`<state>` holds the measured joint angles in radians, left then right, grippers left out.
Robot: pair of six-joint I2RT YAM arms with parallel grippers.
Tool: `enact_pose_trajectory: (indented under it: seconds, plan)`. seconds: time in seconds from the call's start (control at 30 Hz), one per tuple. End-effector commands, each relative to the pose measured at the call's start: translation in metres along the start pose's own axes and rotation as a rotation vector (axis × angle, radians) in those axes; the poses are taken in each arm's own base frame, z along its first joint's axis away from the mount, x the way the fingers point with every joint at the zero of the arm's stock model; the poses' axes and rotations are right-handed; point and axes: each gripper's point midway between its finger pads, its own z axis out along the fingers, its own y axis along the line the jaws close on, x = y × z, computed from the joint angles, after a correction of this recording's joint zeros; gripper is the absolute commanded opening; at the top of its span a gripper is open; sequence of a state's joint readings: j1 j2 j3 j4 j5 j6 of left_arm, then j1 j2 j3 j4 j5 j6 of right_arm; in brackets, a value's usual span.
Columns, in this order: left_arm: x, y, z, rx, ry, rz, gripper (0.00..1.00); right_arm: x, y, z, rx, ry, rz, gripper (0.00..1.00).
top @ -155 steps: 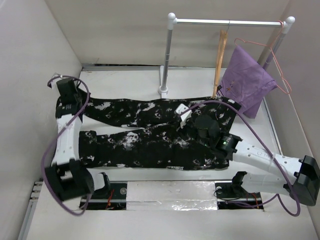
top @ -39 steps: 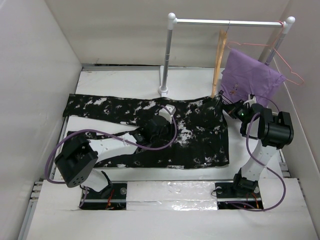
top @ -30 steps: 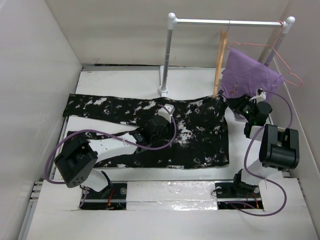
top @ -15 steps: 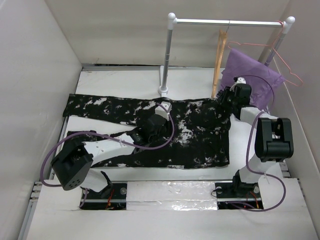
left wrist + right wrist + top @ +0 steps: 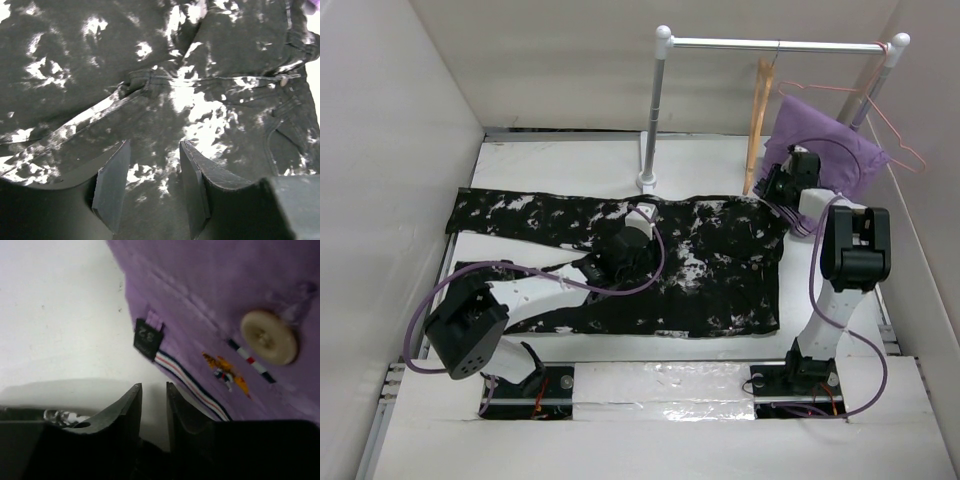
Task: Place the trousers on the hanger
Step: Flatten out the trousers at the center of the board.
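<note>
The trousers (image 5: 700,260) lie spread flat across the middle of the bench (image 5: 570,160). Their long axis runs from the left edge to the right edge, with the waist toward the right and both legs pointing left. The wooden hanger (image 5: 757,120) hangs bare from the rail (image 5: 770,44) near the far right corner, so the trousers are not hung yet. By my reading, lifting, draping and threading all remain. The left gripper (image 5: 150,185) hovers over the crotch seam with jaws moderately apart and nothing held. The right gripper (image 5: 154,410), jaws only narrowly apart and empty, sits just beside the purple cloth (image 5: 825,150) by the waistband.
</note>
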<state>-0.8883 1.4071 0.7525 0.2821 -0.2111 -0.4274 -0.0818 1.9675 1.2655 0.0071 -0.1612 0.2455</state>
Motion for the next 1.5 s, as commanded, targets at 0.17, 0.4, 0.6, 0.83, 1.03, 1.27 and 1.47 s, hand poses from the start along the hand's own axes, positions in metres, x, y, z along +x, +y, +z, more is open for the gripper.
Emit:
enact_pose_trajectory:
  seconds: [0.17,0.4,0.6,0.83,1.03,1.27,1.47]
  plan:
    - [-0.017,0.004,0.001,-0.036,-0.041,-0.02,0.43,-0.04,0.04,-0.087,0.006,-0.237,-0.095,0.68]
    - [-0.028,0.053,0.008,-0.177,-0.073,-0.082,0.58,0.029,-0.006,-0.099,-0.023,-0.177,0.025,0.7]
    - [-0.045,0.123,0.017,-0.29,-0.118,-0.227,0.67,0.057,-0.026,-0.101,-0.059,-0.125,0.066,0.86]
    - [-0.029,0.173,0.058,-0.34,0.012,-0.249,0.74,0.066,-0.019,-0.089,-0.135,-0.099,0.116,0.86]
    - [-0.005,0.18,0.089,-0.349,0.115,-0.244,0.71,0.066,-0.023,-0.087,-0.145,-0.112,0.172,0.63]
    - [-0.014,0.207,0.088,-0.386,0.08,-0.329,0.1,0.047,-0.026,-0.085,-0.13,-0.141,0.185,0.03]
    - [-0.024,0.213,0.078,-0.271,0.026,-0.443,0.0,0.024,-0.044,-0.088,-0.048,-0.167,0.159,0.0]
